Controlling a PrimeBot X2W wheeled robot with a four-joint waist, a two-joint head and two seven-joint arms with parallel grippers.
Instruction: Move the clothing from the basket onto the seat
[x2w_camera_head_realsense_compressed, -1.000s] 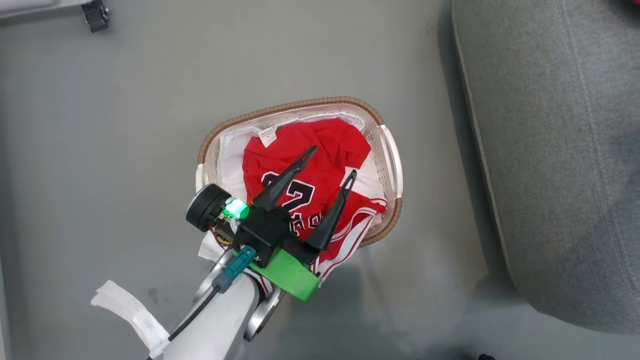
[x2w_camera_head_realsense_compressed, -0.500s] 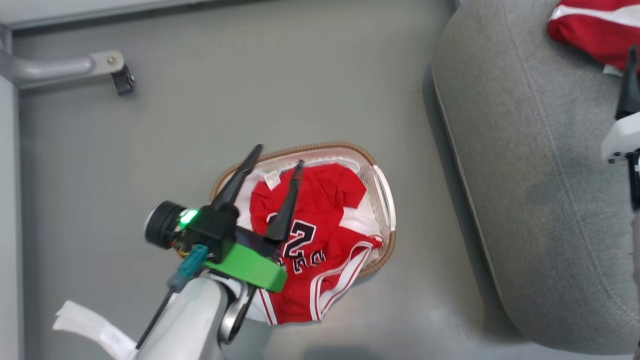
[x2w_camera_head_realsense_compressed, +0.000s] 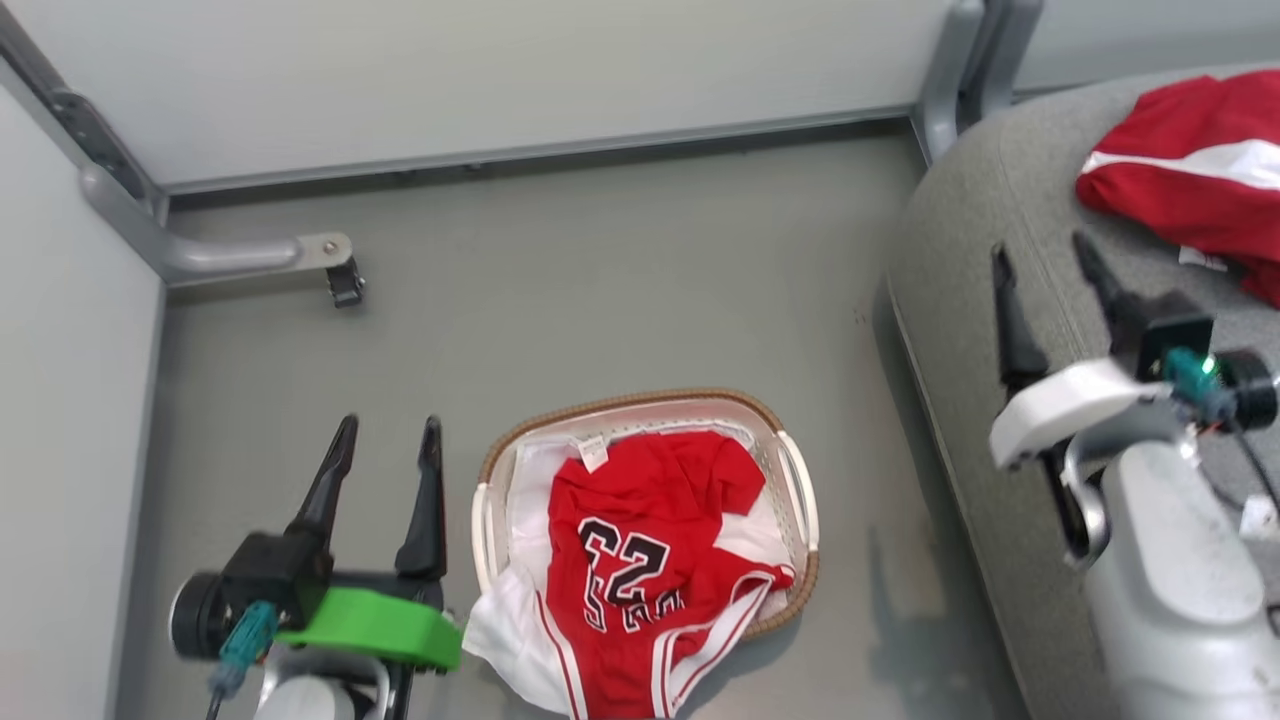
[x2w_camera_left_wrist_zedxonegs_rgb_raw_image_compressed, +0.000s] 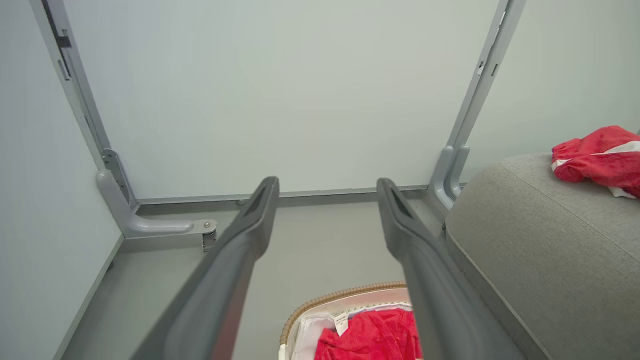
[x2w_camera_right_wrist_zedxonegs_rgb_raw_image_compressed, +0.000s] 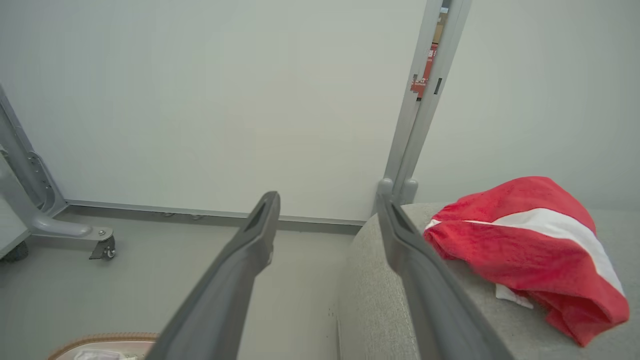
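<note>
Head view | left pincer (x2w_camera_head_realsense_compressed: 388, 428) is hovering open beside basket (x2w_camera_head_realsense_compressed: 620, 402) | jersey (x2w_camera_head_realsense_compressed: 640, 520) is lying in basket | right pincer (x2w_camera_head_realsense_compressed: 1040, 248) is hanging open over seat (x2w_camera_head_realsense_compressed: 955, 270) | shorts (x2w_camera_head_realsense_compressed: 1180, 170) are resting on seat

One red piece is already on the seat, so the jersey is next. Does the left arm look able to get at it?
Probably yes: the left gripper hangs open just left of the basket, and the jersey lies uncovered on top with nothing between them.
</note>
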